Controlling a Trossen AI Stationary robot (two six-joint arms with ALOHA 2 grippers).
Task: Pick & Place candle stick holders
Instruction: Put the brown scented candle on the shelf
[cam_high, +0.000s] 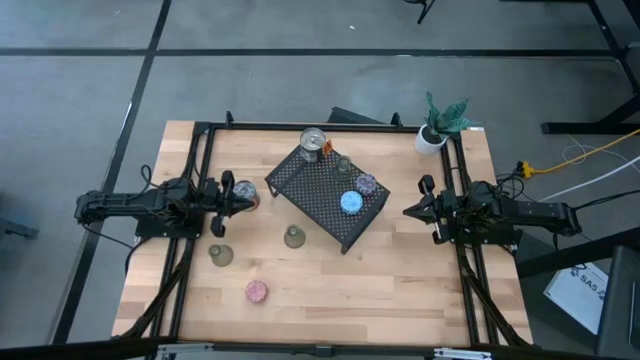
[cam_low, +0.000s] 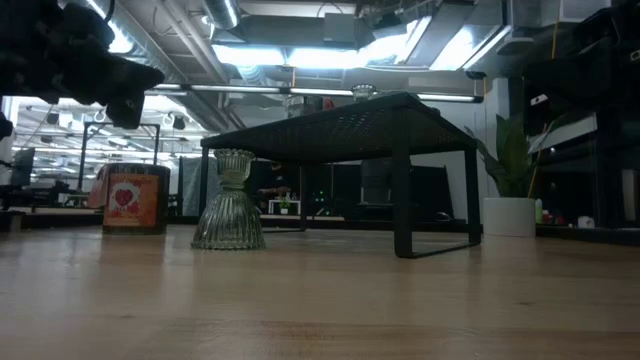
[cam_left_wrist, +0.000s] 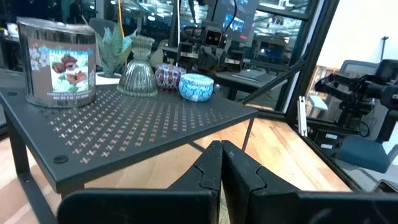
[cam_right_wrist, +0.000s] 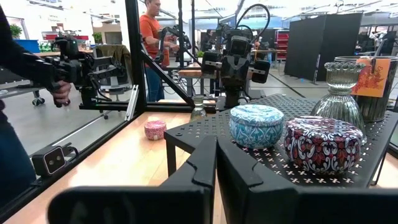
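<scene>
A black mesh rack stands mid-table. On it are a blue holder, a purple holder, a clear glass holder and a printed tin. On the table stand two olive-green glass holders and a pink holder. My left gripper is shut and empty, raised left of the rack, its fingers pointing at it. My right gripper is shut and empty right of the rack, facing the blue holder and the purple holder.
A red tin stands on the table under my left gripper. A white pot with a green plant is at the far right corner. Black frame rails run along both sides of the table. People stand in the room beyond.
</scene>
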